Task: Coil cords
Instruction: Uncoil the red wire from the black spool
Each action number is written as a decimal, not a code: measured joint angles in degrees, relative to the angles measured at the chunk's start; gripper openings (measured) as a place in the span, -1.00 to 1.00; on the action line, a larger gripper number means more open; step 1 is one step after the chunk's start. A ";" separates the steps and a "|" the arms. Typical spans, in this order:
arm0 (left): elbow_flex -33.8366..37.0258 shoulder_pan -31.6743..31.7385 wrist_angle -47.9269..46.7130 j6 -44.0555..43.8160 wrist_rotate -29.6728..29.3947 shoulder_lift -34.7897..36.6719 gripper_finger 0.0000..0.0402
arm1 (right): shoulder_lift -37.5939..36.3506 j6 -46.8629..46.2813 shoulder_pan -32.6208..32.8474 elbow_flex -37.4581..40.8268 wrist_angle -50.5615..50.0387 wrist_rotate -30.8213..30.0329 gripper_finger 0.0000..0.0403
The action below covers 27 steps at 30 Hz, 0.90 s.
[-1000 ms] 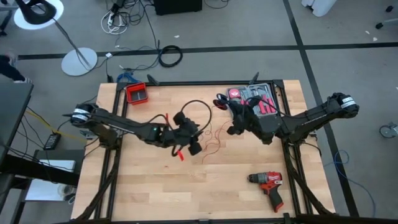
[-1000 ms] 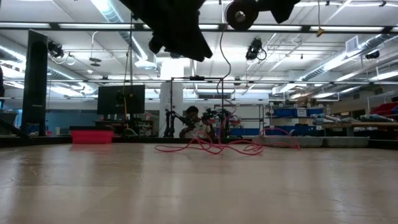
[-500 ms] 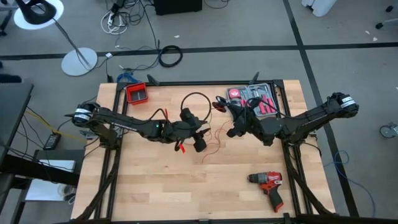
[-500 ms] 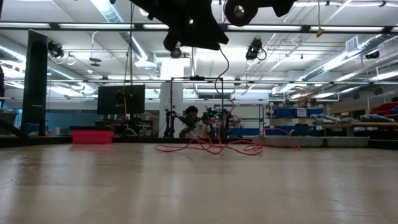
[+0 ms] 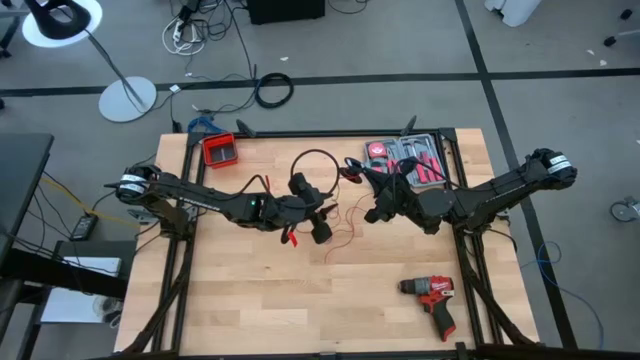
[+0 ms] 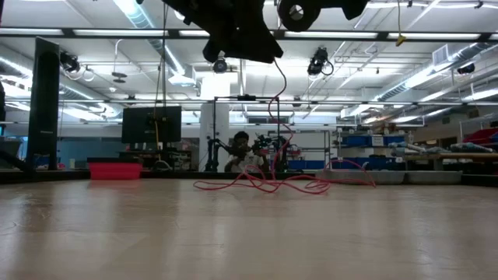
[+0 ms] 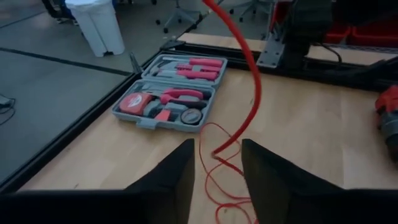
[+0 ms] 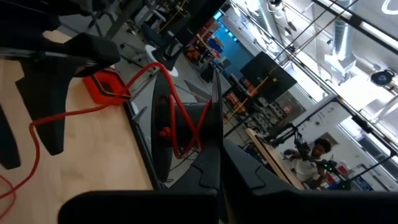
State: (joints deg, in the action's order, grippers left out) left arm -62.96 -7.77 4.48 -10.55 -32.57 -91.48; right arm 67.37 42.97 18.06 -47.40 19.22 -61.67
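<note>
left gripper (image 7: pixel 216 177): jaws parted, red strand of cords (image 7: pixel 249 81) between fingers, ungripped | right gripper (image 8: pixel 211 134): clenched on cords, loops above jaws

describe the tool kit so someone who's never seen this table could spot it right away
Start at the wooden table in the high view and go to its far edge on the right arm's side. The tool kit lies open there, a flat grey case holding red-handled tools. The drill sits alone at the near edge, and the red bin stands at the far left.
</note>
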 joint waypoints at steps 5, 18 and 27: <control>0.00 0.00 -0.19 1.46 -0.19 0.00 -0.74 | 0.00 0.01 0.00 0.00 -0.02 0.00 -1.00; 0.00 -1.69 5.72 3.02 3.64 0.00 -0.99 | 0.00 -2.43 -1.35 0.00 -1.11 -1.23 -1.00; -0.04 -4.03 6.40 1.51 9.04 -2.60 -1.00 | 0.02 -2.30 -6.16 0.00 2.60 -4.20 -1.00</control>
State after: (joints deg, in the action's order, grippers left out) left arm -63.00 -11.80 10.88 -9.05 -23.54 -94.08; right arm 67.40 40.67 11.90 -47.40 21.83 -65.86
